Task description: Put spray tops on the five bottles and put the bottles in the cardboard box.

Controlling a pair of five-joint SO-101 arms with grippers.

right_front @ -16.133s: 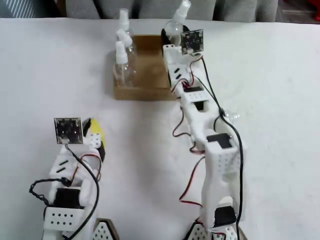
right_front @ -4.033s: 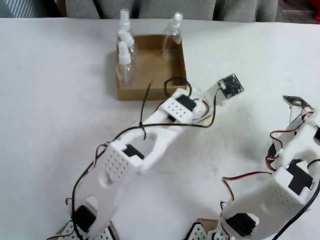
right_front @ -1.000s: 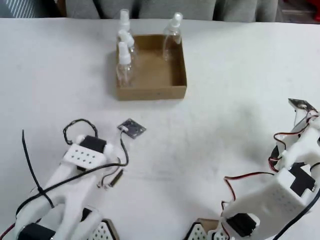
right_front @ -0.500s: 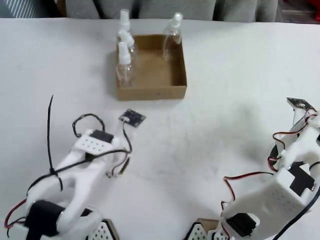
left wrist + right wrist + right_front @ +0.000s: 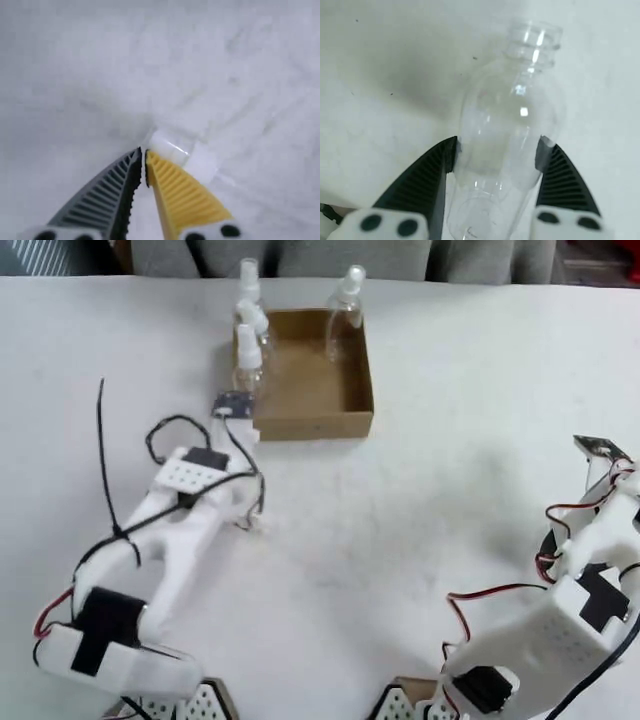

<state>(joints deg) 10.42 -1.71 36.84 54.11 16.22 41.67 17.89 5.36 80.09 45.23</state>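
We see the right claw closed on a clear bottle, one black finger pressed to each side of its body. The bottle's long axis runs straight out from the claw, and its open, threaded neck points away from the wrist. We cannot tell whether it rests on the table or hangs above it.

The left claw is closed to a thin slit between its grey and yellow fingers. A white top lies on the table right at the yellow tip. We cannot tell whether the claw grips any part of it.

From above, the box sits toward the far edge of the table. Four capped bottles stand upright with their nozzles up, three in a row at the left wall and one at the far right corner. Brown floor shows between them.

The left arm lies slantwise, its wrist just beside the box's near left corner. The right arm is folded at the right edge, well apart from the box, with white table between the arms.
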